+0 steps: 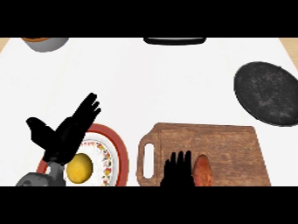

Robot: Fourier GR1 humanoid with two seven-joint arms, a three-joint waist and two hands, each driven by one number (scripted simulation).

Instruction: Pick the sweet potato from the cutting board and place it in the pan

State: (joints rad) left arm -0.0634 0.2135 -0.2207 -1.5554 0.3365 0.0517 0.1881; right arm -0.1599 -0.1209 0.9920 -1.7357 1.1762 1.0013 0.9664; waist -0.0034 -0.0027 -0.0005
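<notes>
While the sweet potato [202,171] lies on the wooden cutting board [222,140], near the board's lower edge and a little left of its middle, the right hand [178,169] shows just beside it on the left. That hand's fingers point straight up the view and look straight rather than curled; they close on nothing, and whether their side touches the sweet potato cannot be told. The board has a slot handle [148,161] at its left end, close to the hand.

Up and to the right of the board, apart from it, sits the dark round pan [270,92], its surface speckled grey and nothing in it.

Left of the board stands a plate [116,151] with a red rim and a flowered band, carrying a yellow round fruit [79,168]. Over the plate's left part the left hand [64,131] rests open, fingers up and thumb spread to the left, grasping nothing.

At the counter's [144,83] far edge show a grey bowl [46,43] at the left and a dark, flat object [175,40] near the middle, both cut off by the view.
</notes>
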